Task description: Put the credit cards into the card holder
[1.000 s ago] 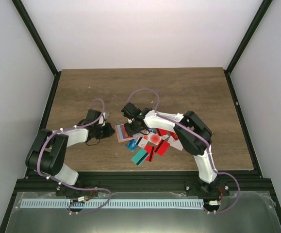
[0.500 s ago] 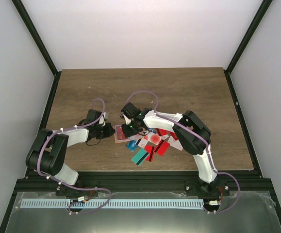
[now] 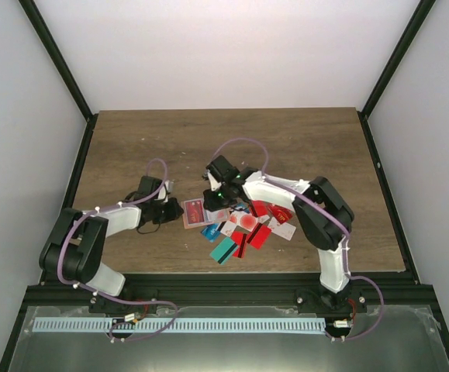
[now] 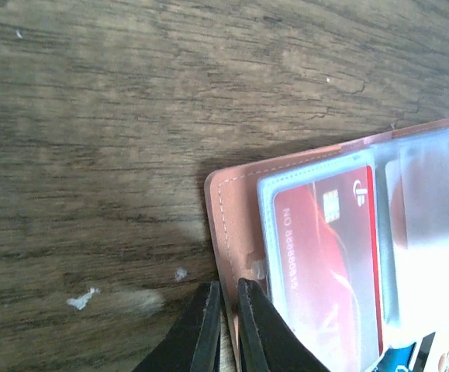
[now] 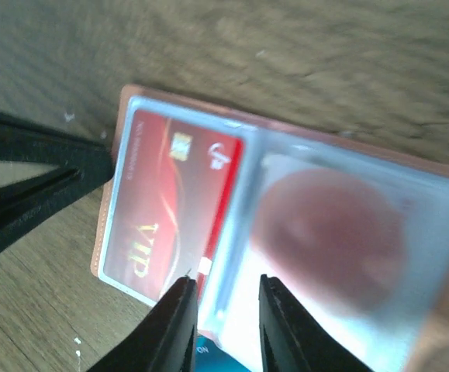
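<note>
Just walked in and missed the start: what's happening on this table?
The left jaws are clamped on the edge of the open card holder. One red card sits in its clear sleeve. The right jaws hover slightly apart over the sleeves, holding nothing. Other credit cards lie loose beside the holder.

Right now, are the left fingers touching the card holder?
Touching. The left wrist view shows the left fingers pinched on the salmon edge of the card holder, with no gap visible.
</note>
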`<state>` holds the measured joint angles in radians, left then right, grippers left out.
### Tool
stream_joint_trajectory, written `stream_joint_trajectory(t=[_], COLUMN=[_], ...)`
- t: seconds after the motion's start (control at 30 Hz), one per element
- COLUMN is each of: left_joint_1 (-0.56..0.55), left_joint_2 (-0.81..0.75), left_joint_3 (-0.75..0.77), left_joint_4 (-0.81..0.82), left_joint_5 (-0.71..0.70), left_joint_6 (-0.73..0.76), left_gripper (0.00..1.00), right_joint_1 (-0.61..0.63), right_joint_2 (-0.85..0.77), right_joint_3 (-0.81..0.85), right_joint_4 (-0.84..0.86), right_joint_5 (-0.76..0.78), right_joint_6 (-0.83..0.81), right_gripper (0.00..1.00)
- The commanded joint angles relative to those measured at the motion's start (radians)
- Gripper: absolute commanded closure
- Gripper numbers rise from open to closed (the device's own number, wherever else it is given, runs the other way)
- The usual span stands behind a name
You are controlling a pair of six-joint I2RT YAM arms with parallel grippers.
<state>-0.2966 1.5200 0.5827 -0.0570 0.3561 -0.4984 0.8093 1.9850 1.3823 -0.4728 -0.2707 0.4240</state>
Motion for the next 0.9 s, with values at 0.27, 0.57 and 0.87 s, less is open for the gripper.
stream_joint_trajectory(t=[0.27,0.57,0.87], left_joint_1=[-0.007,-0.009,-0.023], left_joint_2=[-0.090,-0.154,-0.084], left_joint_3=[-0.024,-0.076,-0.079], left_joint_4=[-0.109,-0.136,-0.063], left_joint_5=[-0.016,-0.008,0.060], left_joint_6=[-0.010,-0.029,-0.042], left_gripper=[0.87,0.73,0.72], right_joint_1=[-0.061,-0.041,-0.022], right_joint_2=[-0.171,-0.155,-0.088], right_joint_3=[-0.119,-0.132,-0.121], right_joint_4=[-0.020,-0.031,-0.027], right_joint_5=[0.166,0.245,0.299], right_joint_6=[-0.068,-0.103,-0.113], right_gripper=[0.56,0.38,0.47])
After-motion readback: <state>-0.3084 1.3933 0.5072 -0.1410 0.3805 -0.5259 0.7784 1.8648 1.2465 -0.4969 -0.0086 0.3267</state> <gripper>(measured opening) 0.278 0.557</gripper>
